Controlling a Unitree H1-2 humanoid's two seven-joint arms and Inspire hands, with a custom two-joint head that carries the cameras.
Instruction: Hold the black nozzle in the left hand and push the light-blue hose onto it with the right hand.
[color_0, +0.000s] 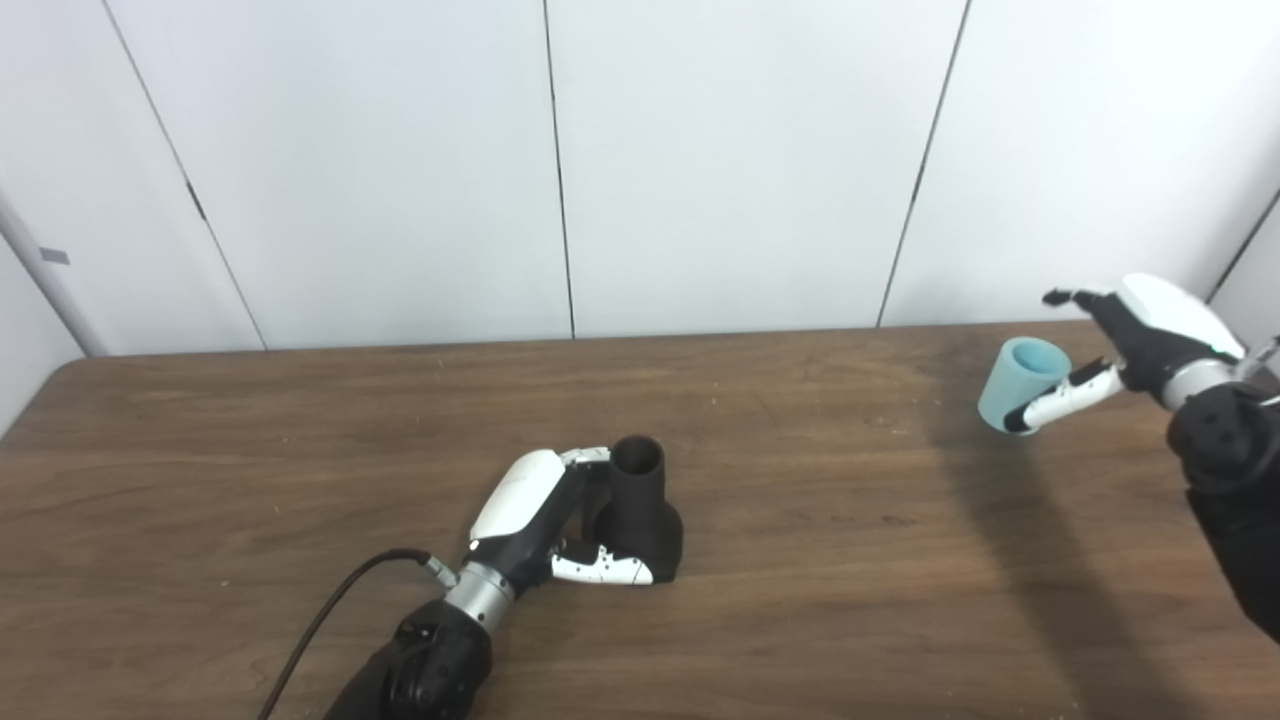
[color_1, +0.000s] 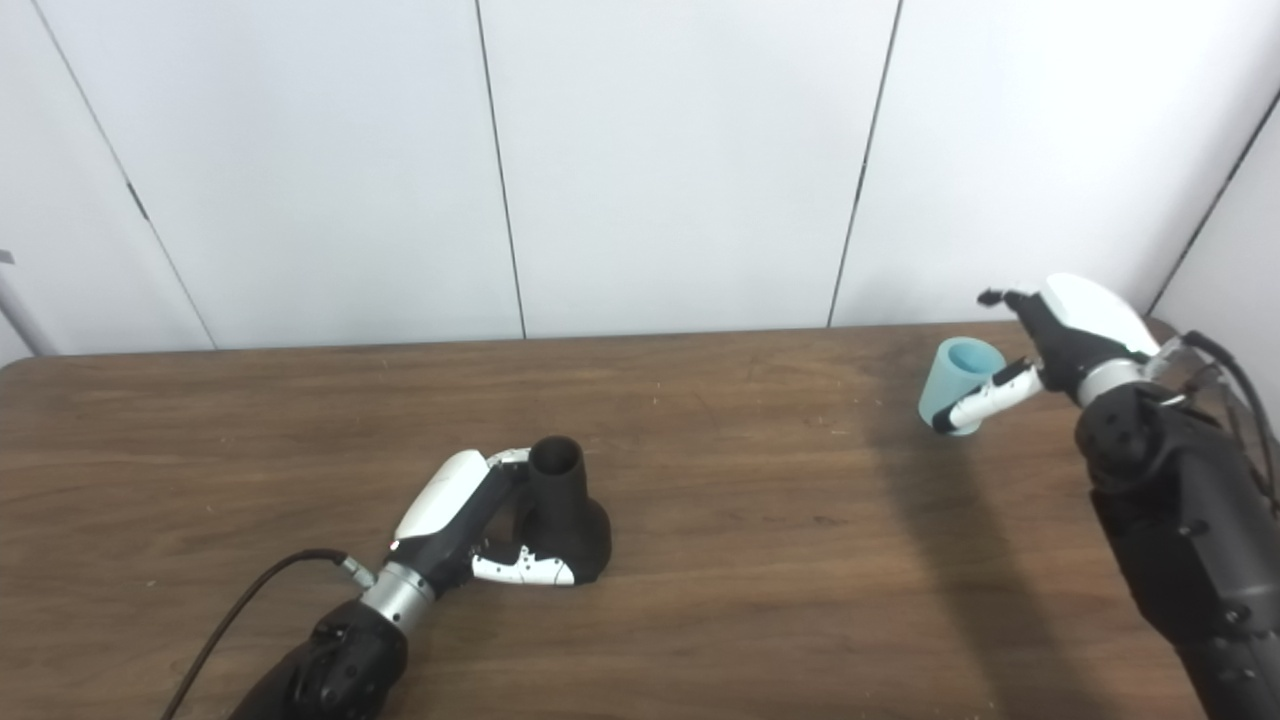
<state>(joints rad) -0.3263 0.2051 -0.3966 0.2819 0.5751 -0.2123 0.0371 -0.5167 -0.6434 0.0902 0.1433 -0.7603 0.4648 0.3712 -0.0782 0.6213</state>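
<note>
My left robot hand (color_0: 545, 515) is grasping the black nozzle (color_0: 640, 510), which is standing on the dark wooden worktop (color_0: 850, 560). My right robot hand (color_0: 1135, 345) is open beside the light-blue hose (color_0: 1018, 382) far right, near the white panelled wall (color_0: 700, 160).

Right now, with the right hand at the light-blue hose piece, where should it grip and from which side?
Grip the light-blue hose around its outer wall, coming from the right, where the right hand already is. It stands upright, open mouth up; keep the fingers off the rim so it can slide onto the black nozzle, which the left hand steadies.
</note>
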